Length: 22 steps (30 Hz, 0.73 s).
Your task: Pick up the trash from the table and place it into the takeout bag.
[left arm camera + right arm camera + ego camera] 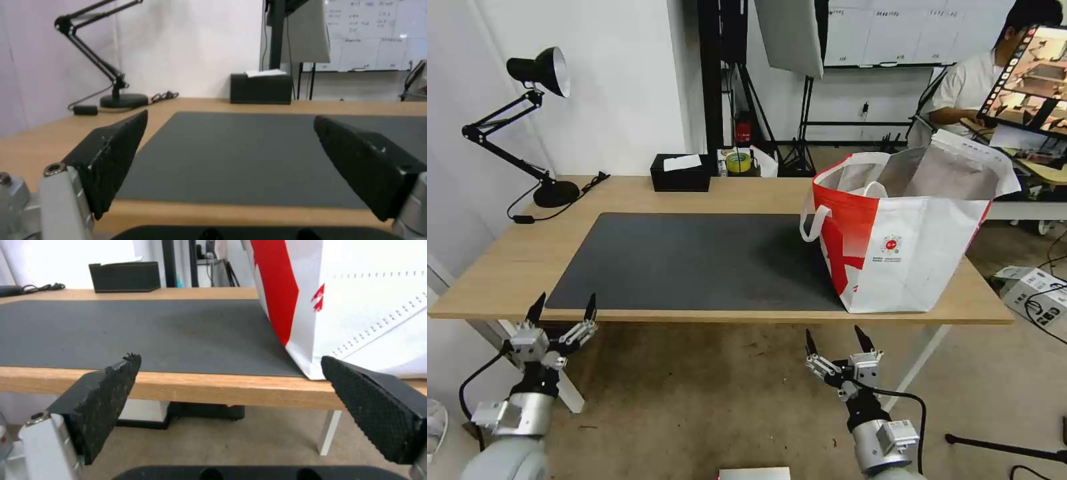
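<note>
1. Two hands are just in front of the near edge of the surface (647,190): left hand (562,309) and right hand (835,340), each with fingers spread apart and holding nothing.
2. One bag (904,233) stands up and right of the right hand, its mouth wide.
3. One mat (694,260) lies ahead of both hands.
4. One tissue box (680,173) and one lamp (534,120) sit at the far edge.

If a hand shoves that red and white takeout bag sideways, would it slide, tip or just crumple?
The takeout bag would likely dent first: its walls look like soft fabric and its rim sags unevenly. It probably slides on its flat base, though the grey mat may grip. Its weight cannot be judged.
</note>
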Motion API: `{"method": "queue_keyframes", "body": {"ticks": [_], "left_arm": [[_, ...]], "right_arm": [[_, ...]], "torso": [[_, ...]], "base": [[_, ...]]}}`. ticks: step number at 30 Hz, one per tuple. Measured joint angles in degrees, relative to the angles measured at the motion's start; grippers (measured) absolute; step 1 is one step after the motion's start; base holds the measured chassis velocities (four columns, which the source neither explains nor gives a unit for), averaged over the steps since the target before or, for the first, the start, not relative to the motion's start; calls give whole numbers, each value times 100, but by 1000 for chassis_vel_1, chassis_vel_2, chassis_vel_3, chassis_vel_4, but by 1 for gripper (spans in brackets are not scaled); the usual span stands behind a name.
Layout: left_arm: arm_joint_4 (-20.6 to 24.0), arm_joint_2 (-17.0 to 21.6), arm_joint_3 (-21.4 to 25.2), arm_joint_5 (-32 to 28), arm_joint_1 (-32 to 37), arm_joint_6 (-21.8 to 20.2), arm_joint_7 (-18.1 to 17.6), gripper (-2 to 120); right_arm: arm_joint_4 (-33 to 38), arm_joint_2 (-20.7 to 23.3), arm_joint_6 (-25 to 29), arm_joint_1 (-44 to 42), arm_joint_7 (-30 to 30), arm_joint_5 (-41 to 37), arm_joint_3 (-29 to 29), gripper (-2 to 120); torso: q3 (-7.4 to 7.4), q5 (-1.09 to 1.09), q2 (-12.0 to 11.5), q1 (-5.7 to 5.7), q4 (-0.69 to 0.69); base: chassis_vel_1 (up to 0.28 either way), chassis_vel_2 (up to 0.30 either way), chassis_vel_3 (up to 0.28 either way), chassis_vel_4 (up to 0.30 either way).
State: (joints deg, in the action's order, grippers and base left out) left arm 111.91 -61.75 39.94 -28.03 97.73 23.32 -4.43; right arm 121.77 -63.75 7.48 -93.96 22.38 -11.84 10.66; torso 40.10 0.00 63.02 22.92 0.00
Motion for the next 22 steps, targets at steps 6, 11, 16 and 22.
{"method": "queue_keyframes", "body": {"ticks": [6, 11, 16, 22], "left_arm": [[-25, -190, -38, 157, 278, 134, 37, 100], [-35, -205, -48, 181, 306, 148, 43, 100], [-37, -204, -56, 182, 299, 148, 45, 100], [-40, -196, -61, 181, 288, 149, 47, 100]], "right_arm": [[0, 0, 0, 0, 0, 0, 0, 100], [0, 0, 0, 0, 0, 0, 0, 100], [0, 0, 0, 0, 0, 0, 0, 100], [0, 0, 0, 0, 0, 0, 0, 100]], "torso": [[0, 0, 0, 0, 0], [0, 0, 0, 0, 0], [0, 0, 0, 0, 0], [1, 0, 0, 0, 0]], "base": [[0, 0, 0, 0], [0, 0, 0, 0], [0, 0, 0, 0], [0, 0, 0, 0]]}}
